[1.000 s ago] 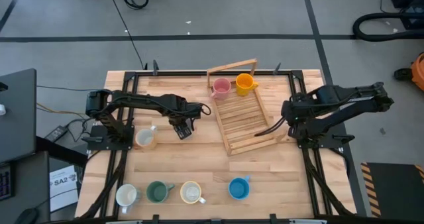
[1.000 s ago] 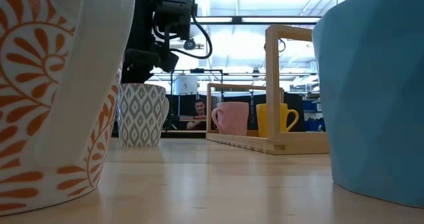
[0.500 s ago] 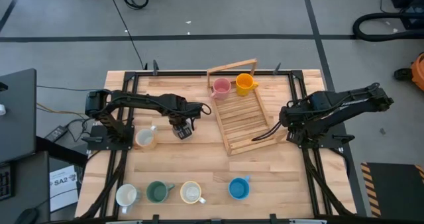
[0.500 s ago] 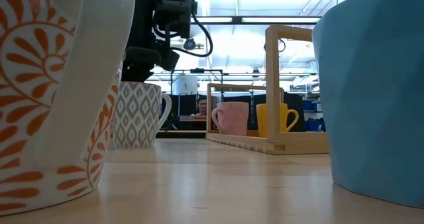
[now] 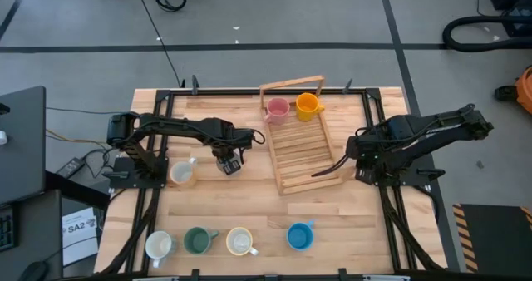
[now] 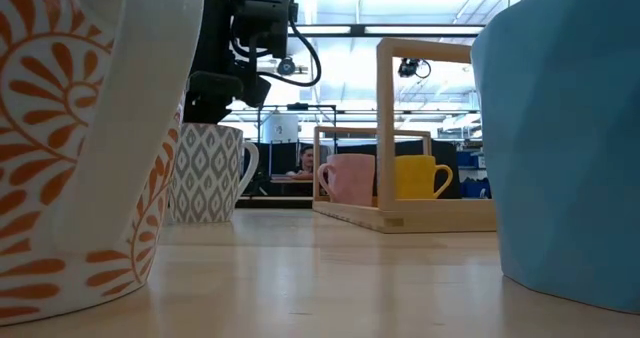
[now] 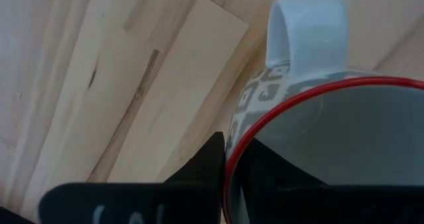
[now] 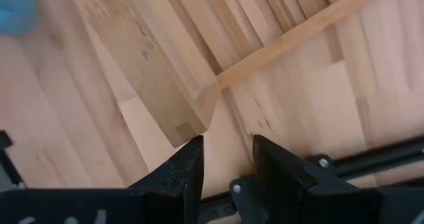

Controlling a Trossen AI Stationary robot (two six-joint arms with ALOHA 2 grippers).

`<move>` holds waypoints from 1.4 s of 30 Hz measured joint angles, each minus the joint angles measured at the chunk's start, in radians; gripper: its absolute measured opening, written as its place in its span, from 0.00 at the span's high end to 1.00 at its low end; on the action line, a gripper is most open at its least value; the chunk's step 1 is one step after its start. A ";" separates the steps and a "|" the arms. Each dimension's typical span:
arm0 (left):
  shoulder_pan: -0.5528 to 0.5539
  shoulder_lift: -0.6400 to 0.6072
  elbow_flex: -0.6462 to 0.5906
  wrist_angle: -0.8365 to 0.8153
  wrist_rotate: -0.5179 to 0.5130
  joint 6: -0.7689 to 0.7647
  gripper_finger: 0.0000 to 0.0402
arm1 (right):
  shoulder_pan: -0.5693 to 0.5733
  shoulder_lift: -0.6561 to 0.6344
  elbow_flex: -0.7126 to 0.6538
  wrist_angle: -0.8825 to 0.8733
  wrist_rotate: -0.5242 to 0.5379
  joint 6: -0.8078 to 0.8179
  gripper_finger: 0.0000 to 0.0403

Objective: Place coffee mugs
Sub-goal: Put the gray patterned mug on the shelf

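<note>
Left of the wooden rack (image 5: 301, 145), our left gripper (image 5: 229, 160) has its fingers pinched on the rim of the grey-patterned mug (image 7: 318, 128) — we judge the pick-up step is in hand, and next comes a steady lift across to the rack beside the pink mug (image 5: 277, 109) and yellow mug (image 5: 307, 105). Our left arm reaches in low over the table, while our right gripper (image 8: 225, 161) sits at the rack's near corner, fingers parted and holding nothing.
</note>
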 joint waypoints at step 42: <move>0.035 -0.001 0.419 0.049 -0.069 0.662 0.91 | 0.056 -0.057 0.000 0.130 0.070 -0.062 0.67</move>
